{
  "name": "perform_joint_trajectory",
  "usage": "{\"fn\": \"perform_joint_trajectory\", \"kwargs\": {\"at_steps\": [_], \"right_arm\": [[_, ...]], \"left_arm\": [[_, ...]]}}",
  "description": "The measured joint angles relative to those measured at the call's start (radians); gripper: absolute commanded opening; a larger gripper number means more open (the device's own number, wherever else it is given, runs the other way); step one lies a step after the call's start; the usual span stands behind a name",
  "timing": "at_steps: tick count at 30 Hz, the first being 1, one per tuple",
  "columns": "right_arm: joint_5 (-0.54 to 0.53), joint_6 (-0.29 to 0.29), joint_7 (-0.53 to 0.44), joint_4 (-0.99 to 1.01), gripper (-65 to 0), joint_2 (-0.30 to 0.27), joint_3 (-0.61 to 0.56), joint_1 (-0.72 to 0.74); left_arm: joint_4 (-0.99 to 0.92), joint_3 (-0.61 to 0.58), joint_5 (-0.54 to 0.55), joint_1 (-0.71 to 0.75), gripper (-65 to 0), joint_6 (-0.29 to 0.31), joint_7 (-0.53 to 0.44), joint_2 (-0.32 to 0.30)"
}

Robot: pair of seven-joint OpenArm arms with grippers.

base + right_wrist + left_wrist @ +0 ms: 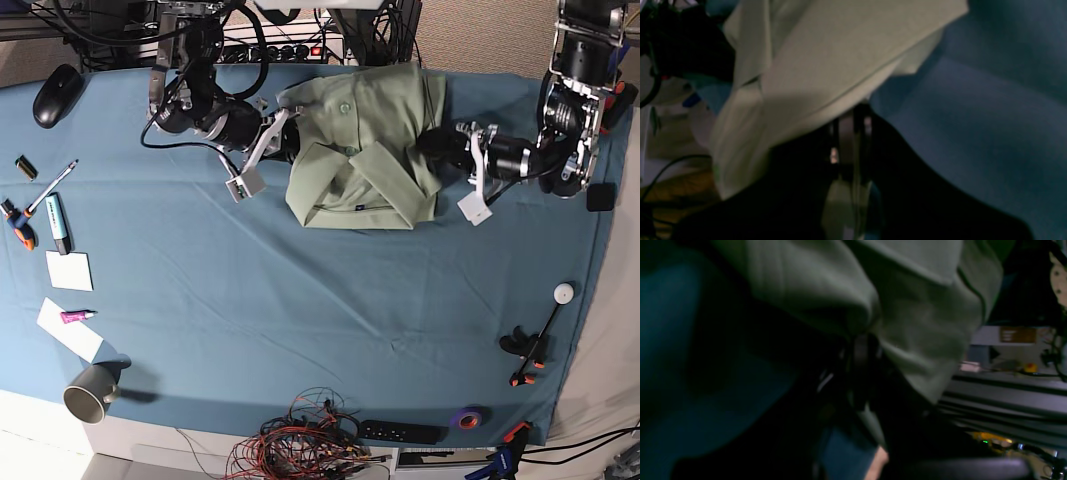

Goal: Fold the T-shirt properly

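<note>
Shirt status: Shirt (360, 150) lies half folded at the far middle of the surface (250, 300), collar up, on the teal cloth. My left hand (862, 350) is pressed together, pinching the shirt's edge on its side; my right hand (851, 116) pinches the opposite edge likewise. Both wrist views show fabric draped over the fingers. To do this fold well, I'd lift both sides level, keep the cloth taut between the 2 grips, and lay it down square without dragging the lower layers.

Two arms (215, 115), black w/ silver joints, black cables; white part at each wrist.
</note>
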State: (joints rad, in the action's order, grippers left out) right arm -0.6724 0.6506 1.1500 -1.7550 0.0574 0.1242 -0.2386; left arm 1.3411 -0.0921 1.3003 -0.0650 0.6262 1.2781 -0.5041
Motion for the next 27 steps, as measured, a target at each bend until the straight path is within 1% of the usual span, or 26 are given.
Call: {"fn": "perform_joint_trajectory", "kwargs": {"at_steps": [2,3,6,8,9,17,21,22,23,24,25,26,27], "right_arm": [[0.003,-0.009,-0.003,-0.008,-65.0,0.023,0.023,0.000],[0.002,-0.025,-0.005,-0.012,-65.0,0.035,0.035,0.000],[0.003,-0.026,-0.006,-0.013,-65.0,0.062,0.061,-0.001],[0.003,-0.026,-0.010,-0.013,-65.0,0.064,0.063,-0.006],[0.003,-0.026,-0.010,-0.013,-65.0,0.064,0.063,-0.009],[0.036,-0.026,-0.010,-0.013,-65.0,0.064,0.063,-0.013],[0.036,-0.026,-0.010,-0.013,-65.0,0.064,0.063,-0.013],[0.036,-0.026,-0.010,-0.013,-65.0,0.064,0.063,-0.013],[0.036,-0.025,-0.010,-0.013,-64.1,0.064,0.063,-0.013],[0.036,-0.025,-0.010,-0.013,-58.6,0.062,0.063,-0.013],[0.037,-0.024,-0.010,-0.013,-53.1,0.061,0.063,-0.013],[0.038,-0.023,-0.013,-0.013,-48.7,0.054,0.063,-0.013],[0.040,-0.021,-0.010,-0.013,-46.3,0.040,0.063,-0.011]], "left_arm": [[-0.001,-0.001,-0.023,-0.027,-65.0,0.000,0.000,0.009],[-0.001,-0.001,-0.037,-0.043,-65.0,-0.001,-0.001,0.016],[-0.002,-0.001,-0.064,-0.081,-65.0,-0.001,-0.015,0.037],[-0.002,-0.001,-0.097,-0.098,-65.0,-0.031,-0.030,0.047],[-0.002,-0.001,-0.114,-0.105,-65.0,-0.031,-0.030,0.048],[-0.002,-0.001,-0.116,-0.106,-65.0,-0.031,-0.030,0.047],[-0.002,-0.001,-0.115,-0.107,-65.0,-0.026,-0.029,0.033],[-0.002,-0.001,-0.115,-0.107,-58.7,-0.018,-0.030,0.030],[-0.002,-0.001,-0.115,-0.107,-50.9,-0.003,-0.029,0.024],[-0.002,-0.001,-0.114,-0.107,-44.2,-0.001,-0.021,0.019],[-0.002,-0.001,-0.116,-0.107,-40.2,-0.002,-0.020,0.011],[-0.002,-0.001,-0.115,-0.107,-39.2,-0.003,-0.018,0.002],[-0.002,-0.001,-0.115,-0.107,-39.2,-0.003,-0.018,-0.007]]}}
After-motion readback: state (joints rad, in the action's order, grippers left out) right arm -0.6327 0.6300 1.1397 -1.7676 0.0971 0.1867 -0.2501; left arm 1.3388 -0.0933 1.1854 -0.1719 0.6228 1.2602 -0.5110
